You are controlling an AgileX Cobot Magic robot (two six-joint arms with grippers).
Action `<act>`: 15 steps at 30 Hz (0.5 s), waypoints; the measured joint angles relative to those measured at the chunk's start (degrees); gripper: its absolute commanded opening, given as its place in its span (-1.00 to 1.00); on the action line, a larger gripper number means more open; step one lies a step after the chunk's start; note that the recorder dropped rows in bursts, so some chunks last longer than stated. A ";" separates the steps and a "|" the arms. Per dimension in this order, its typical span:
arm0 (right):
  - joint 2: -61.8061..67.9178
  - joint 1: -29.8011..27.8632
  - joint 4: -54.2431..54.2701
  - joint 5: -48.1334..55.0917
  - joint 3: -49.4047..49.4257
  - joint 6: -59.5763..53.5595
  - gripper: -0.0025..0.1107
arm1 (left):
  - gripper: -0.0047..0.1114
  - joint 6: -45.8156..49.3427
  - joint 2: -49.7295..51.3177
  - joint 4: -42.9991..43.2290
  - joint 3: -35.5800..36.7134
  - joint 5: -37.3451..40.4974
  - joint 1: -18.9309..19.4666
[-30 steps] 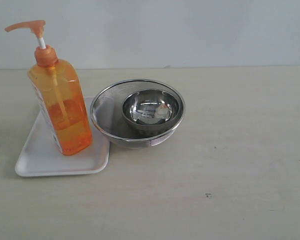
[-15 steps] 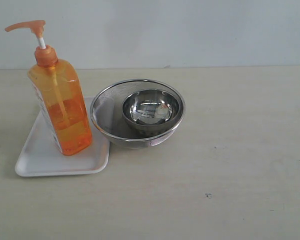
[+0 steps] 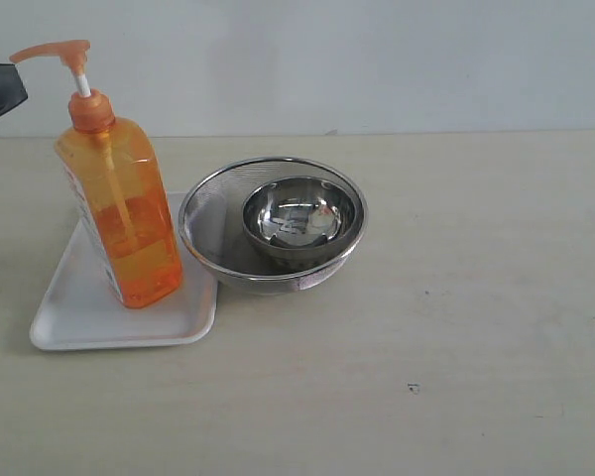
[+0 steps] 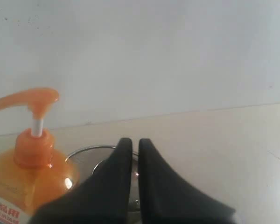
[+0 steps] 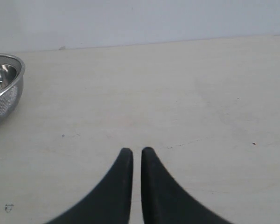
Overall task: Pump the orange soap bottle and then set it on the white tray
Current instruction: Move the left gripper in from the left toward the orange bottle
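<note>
The orange soap bottle (image 3: 121,213) stands upright on the white tray (image 3: 79,312) at the left, pump head (image 3: 52,52) raised on its white stem. A dark tip of my left gripper (image 3: 0,91) pokes in at the left edge, level with the spout and apart from it. In the left wrist view that gripper (image 4: 135,142) is shut with nothing between its fingers, the bottle (image 4: 28,179) beside it. My right gripper (image 5: 136,151) is shut and empty over bare table; the exterior view does not show it.
A round steel mesh strainer (image 3: 210,203) holding a small shiny steel bowl (image 3: 299,220) sits against the tray's right side. The strainer's rim (image 5: 9,70) also shows in the right wrist view. A pale wall rises behind the table.
The left gripper's dark tip has come into the exterior view at the left edge near the pump spout. Bottle, tray and bowls have not moved.
</note>
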 measured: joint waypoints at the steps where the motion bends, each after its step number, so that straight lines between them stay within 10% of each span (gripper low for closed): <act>1: 0.00 0.00 0.00 0.00 0.00 0.00 -0.89 | -0.84 0.04 0.00 0.69 0.00 0.00 0.00; 15: 0.00 0.00 0.00 0.00 0.00 0.00 -0.89 | -0.84 9.93 0.00 -13.21 -0.82 -1.51 0.00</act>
